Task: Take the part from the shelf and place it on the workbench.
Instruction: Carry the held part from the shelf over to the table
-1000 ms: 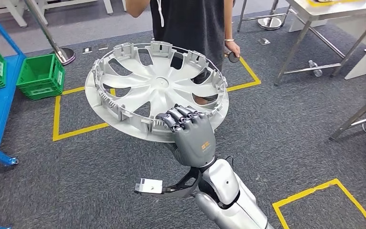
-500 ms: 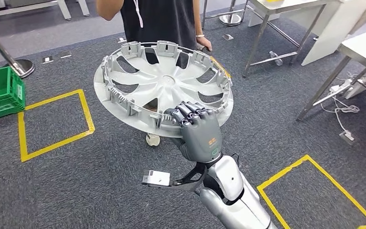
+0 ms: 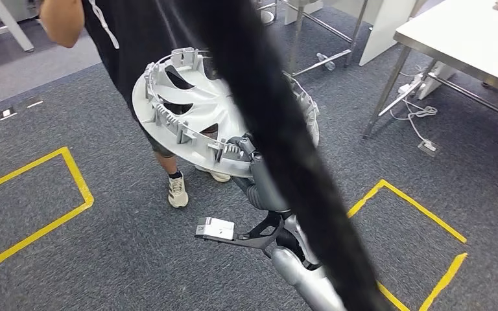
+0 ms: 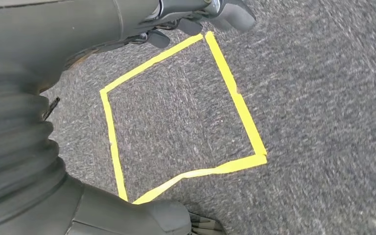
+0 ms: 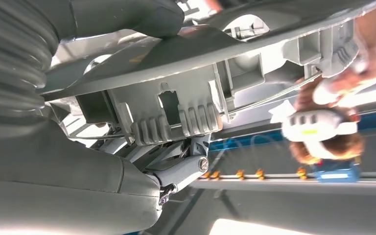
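Right hand (image 3: 253, 162) grips only the near rim of the wheel cover (image 3: 181, 110), which could tip out or clip the person (image 3: 142, 39) just beyond it.

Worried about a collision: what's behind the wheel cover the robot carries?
A person stands right behind the wheel cover, held by the right hand. A dark blurred strip hides the cover's far side.

silver arm (image 3: 298, 275), grey ribbed wrist cover (image 5: 10, 54)

Camera panned right: workbench (image 3: 467, 39) now at 2 o'clock, dark blurred band (image 3: 285, 149) crosses frame, person (image 3: 136, 39) at 11 o'clock.
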Available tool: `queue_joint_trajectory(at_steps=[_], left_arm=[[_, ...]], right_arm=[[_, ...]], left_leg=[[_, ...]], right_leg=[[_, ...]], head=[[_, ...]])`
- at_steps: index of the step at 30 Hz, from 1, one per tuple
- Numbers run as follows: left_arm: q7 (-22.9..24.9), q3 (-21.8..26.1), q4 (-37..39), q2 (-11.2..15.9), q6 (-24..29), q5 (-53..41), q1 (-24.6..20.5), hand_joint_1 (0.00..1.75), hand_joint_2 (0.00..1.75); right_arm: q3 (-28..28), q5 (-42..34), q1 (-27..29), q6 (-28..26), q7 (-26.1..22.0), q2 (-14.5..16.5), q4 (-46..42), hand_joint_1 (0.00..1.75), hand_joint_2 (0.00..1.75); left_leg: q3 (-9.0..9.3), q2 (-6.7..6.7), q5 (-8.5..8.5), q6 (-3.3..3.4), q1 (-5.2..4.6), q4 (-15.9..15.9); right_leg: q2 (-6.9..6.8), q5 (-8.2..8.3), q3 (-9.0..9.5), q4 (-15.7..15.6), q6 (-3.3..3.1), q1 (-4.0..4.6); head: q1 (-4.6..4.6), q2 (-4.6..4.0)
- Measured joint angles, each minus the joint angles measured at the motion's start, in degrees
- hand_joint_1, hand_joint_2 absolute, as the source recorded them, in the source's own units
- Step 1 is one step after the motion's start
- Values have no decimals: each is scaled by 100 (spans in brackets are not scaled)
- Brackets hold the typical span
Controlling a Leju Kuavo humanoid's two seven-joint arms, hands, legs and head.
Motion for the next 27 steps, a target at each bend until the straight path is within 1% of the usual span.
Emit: queue_joint_trajectory(at_steps=[1, 2, 3, 4, 5, 6, 7, 8, 9, 10, 11, 13, 14, 15, 17, 18, 19, 20, 21, 22, 23, 24, 25, 26, 27], left_arm=[[17, 7, 2, 1, 0, 7, 10, 0, 175], [34, 17, 4, 2, -1, 13, 17, 0, 175], [51, 26, 5, 2, -2, 13, 21, 0, 175], [69, 34, 5, 2, -7, 13, 19, 0, 175], [89, 40, 6, 2, -16, 14, 17, 0, 175], [102, 46, 8, 1, -27, 16, 15, 0, 175], [113, 57, 9, -2, -39, 21, 13, 0, 175], [119, 70, 9, -4, -50, 28, 9, 0, 175], [121, 83, 9, -5, -59, 44, 6, 0, 175], [122, 93, 7, -9, -68, 59, 2, 0, 175], [121, 99, 4, -10, -78, 71, -3, 0, 175], [120, 104, 1, -15, -95, 79, -9, 0, 175], [119, 105, -1, -14, -99, 79, -12, 0, 175], [118, 105, -1, -15, -102, 79, -11, 0, 175], [118, 106, -1, -15, -103, 79, -11, 0, 175], [118, 107, -1, -15, -106, 79, -6, 0, 175], [116, 110, -1, -11, -111, 77, 2, 0, 175], [112, 114, -1, -8, -116, 72, 6, 0, 175], [107, 118, -1, -4, -120, 68, 8, 0, 175], [99, 122, -1, -1, -122, 64, 7, 0, 175], [91, 123, -1, -1, -121, 62, 1, 0, 175], [86, 125, -1, -2, -118, 63, -1, 0, 175], [80, 128, -1, -3, -112, 66, -4, 0, 175], [75, 131, -1, -7, -105, 68, -6, 0, 175], [70, 133, -2, -12, -99, 70, -10, 0, 175]], right_arm=[[-1, -26, 1, -7, -2, 9, 12, 175, 175], [-5, -53, 1, -15, -2, 13, 24, 175, 175], [-13, -83, 2, -22, 0, 17, 34, 175, 175], [-23, -116, 1, -29, 4, 23, 43, 175, 175], [-35, -150, 0, -34, 8, 32, 49, 175, 175], [-46, -182, -4, -40, 11, 43, 51, 175, 175], [-56, -212, -10, -49, 14, 55, 53, 175, 175], [-67, -236, -17, -58, 14, 65, 54, 175, 175], [-79, -256, -23, -68, 10, 72, 55, 175, 175], [-90, -273, -27, -75, 7, 76, 55, 175, 175], [-104, -287, -28, -80, 4, 76, 56, 175, 175], [-125, -304, -45, -81, -2, 76, 61, 175, 175], [-131, -306, -53, -81, -4, 76, 63, 175, 175], [-133, -307, -62, -80, -5, 76, 66, 175, 175], [-134, -307, -66, -80, -7, 76, 67, 175, 175], [-134, -307, -70, -80, -9, 77, 69, 175, 175], [-140, -311, -73, -82, -13, 78, 80, 175, 175], [-151, -323, -76, -86, -15, 78, 93, 175, 175], [-164, -337, -79, -91, -16, 78, 107, 175, 175], [-178, -352, -82, -95, -20, 79, 118, 175, 175], [-185, -366, -88, -94, -22, 83, 121, 175, 175], [-188, -374, -98, -91, -27, 91, 121, 175, 175], [-188, -386, -110, -87, -30, 99, 121, 175, 175], [-189, -398, -121, -84, -31, 105, 121, 175, 175], [-192, -410, -130, -82, -30, 109, 121, 175, 175]], left_leg=[[-182, -28, -119, -13, 0, 349], [-299, -33, -132, -22, 2, 546], [-314, -38, -28, -27, 6, 523], [-215, -59, 172, -30, 15, 270], [-47, -138, 389, -36, 35, -125], [119, -265, 532, -39, 52, -500], [240, -371, 613, -24, 69, -764], [298, -445, 624, 2, 74, -893], [310, -451, 608, 44, 62, -908], [313, -391, 625, 96, 58, -911], [318, -331, 641, 140, 53, -925], [323, -221, 669, 220, 56, -958], [322, -187, 674, 240, 54, -964], [320, -171, 675, 253, 51, -965], [319, -162, 674, 255, 50, -965], [318, -135, 671, 260, 46, -965], [317, -62, 666, 269, 39, -964], [320, 47, 656, 277, 31, -963], [329, 170, 644, 282, 22, -963], [344, 287, 630, 280, 14, -962], [361, 371, 615, 267, 2, -962], [374, 433, 602, 247, -11, -962], [385, 488, 591, 220, -21, -964], [395, 543, 585, 192, -29, -971], [413, 603, 580, 162, -34, -983]], right_leg=[[79, -1, 0, 3, -4, -2], [161, -1, 0, 10, -5, -5], [246, -3, 0, 21, 0, -12], [330, -8, 1, 39, 12, -24], [410, -19, -5, 66, 35, -37], [484, -32, -24, 103, 70, -42], [551, -37, -50, 131, 110, -47], [612, -32, -79, 147, 153, -47], [669, -14, -105, 145, 197, -52], [723, 6, -123, 131, 236, -62], [683, 8, -136, 139, 268, -63], [424, -97, -216, 298, 307, -44], [272, -158, -254, 388, 314, -32], [201, -206, -290, 459, 319, -27], [181, -236, -315, 510, 322, -27], [153, -318, -390, 670, 328, -30], [119, -460, -558, 1027, 337, -32], [78, -516, -661, 1260, 340, -34], [28, -498, -677, 1331, 332, -32], [-56, -367, -553, 1132, 307, -19], [-194, -198, -314, 687, 263, 13], [-308, -99, -141, 351, 223, 44], [-388, -61, -49, 155, 187, 73], [-398, -70, -37, 101, 162, 95], [-328, -53, -49, 84, 142, 95]], head=[[-7, 0], [-10, 0], [-11, 0], [-12, 0], [-14, 0], [-21, 0], [-26, 0], [-31, 0], [-34, 0], [-33, 0], [-31, 0], [5, 0], [25, 0], [41, 0], [42, 0], [40, 0], [41, 0], [41, 0], [40, 0], [42, 0], [41, 0], [38, 0], [33, 0], [31, 0], [29, 0]])
